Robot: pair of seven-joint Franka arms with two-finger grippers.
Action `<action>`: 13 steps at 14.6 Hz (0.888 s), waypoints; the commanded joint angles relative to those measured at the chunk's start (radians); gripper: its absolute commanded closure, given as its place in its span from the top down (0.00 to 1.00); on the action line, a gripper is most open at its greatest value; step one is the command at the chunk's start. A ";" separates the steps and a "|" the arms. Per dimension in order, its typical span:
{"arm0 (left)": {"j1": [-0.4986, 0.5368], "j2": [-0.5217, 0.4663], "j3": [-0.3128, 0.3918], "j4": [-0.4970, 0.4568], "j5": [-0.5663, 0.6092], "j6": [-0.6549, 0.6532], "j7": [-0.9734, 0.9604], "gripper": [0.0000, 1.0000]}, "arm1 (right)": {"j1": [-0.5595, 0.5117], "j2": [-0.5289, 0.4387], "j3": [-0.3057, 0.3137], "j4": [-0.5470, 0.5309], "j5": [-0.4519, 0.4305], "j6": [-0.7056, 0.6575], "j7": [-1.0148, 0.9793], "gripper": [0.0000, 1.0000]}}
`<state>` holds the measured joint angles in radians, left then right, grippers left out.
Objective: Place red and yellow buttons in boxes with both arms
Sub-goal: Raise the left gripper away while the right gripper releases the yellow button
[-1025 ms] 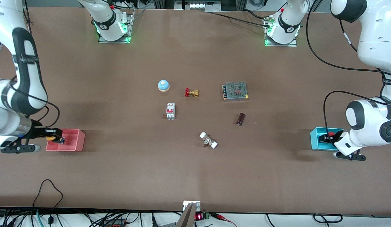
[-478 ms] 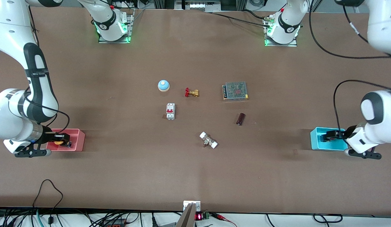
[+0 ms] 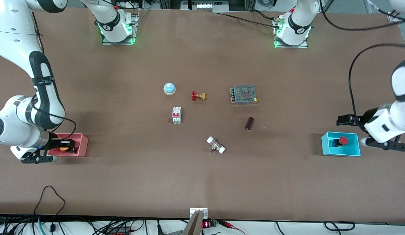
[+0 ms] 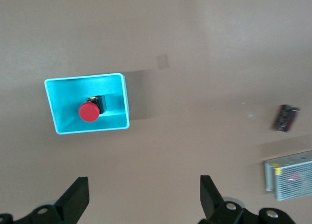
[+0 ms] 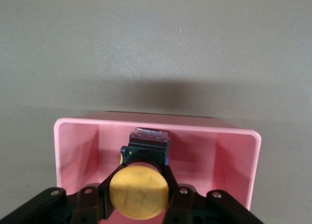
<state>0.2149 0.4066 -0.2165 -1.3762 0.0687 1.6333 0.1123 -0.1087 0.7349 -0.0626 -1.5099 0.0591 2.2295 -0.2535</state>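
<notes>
— Where is the yellow button?

— Inside the pink box at the right arm's end of the table, held upright, cap toward the wrist camera, black base toward the box floor. The right gripper reaches straight down into the box, its fingers closed on the button's neck.

— And the red button?

— In the cyan box at the left arm's end, tipped over, long axis along the box. The left gripper hangs above the table beside that box, spread wide, empty.
</notes>
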 commanded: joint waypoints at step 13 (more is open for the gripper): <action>-0.256 -0.455 0.207 -0.353 -0.067 0.116 -0.097 1.00 | -0.014 -0.032 0.001 -0.021 0.021 -0.051 -0.030 0.90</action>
<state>-0.0070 0.1414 -0.0589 -1.4908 0.0289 1.6216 0.0064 -0.1146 0.7268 -0.0630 -1.5130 0.0592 2.1988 -0.2551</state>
